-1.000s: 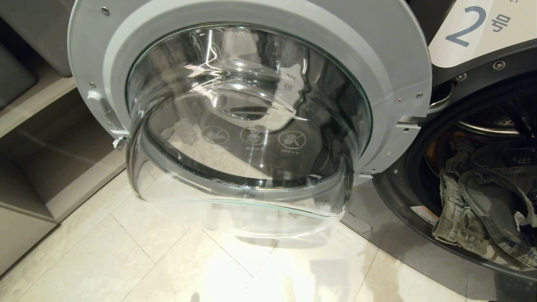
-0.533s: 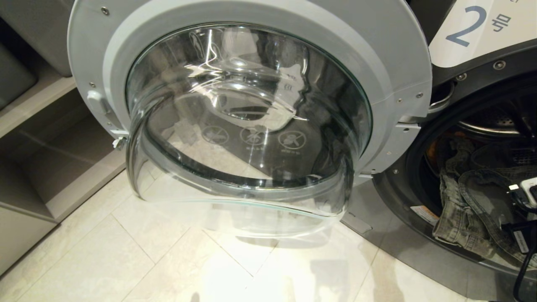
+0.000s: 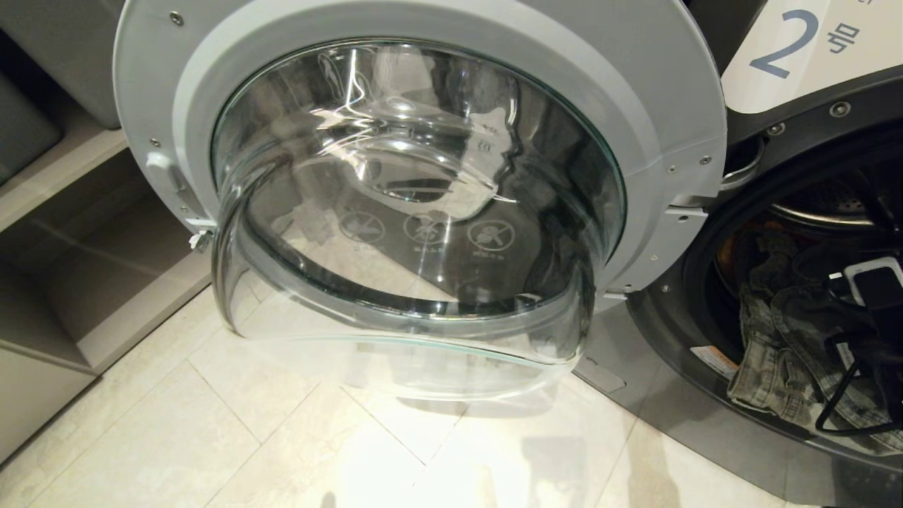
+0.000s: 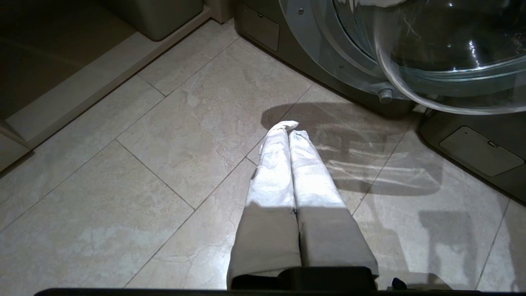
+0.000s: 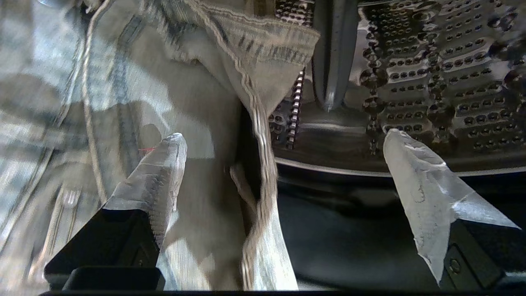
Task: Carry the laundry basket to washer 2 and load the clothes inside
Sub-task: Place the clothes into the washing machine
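Note:
Washer 2 (image 3: 797, 49) stands at the right with its round glass door (image 3: 423, 183) swung wide open. A grey-green denim piece of the clothes (image 3: 772, 353) lies in the drum and hangs over the lip. My right arm (image 3: 871, 289) reaches into the opening above it. In the right wrist view my right gripper (image 5: 284, 137) is open. One of its fingers (image 5: 164, 164) is over the denim (image 5: 123, 82), whose hem runs between the fingers, ungripped, with the perforated drum wall (image 5: 431, 61) behind. My left gripper (image 4: 287, 128) is shut and empty over the floor. The laundry basket is out of view.
The open door's glass bowl (image 4: 452, 61) juts out over the pale tiled floor (image 3: 282, 437). A beige shelf unit (image 3: 70, 233) lines the left side. The washer's lower panel with a service flap (image 4: 481, 150) is near the floor at the right.
My right arm has come in from the right edge of the head view and moved up into the drum opening over the denim. The left arm and the door have not moved.

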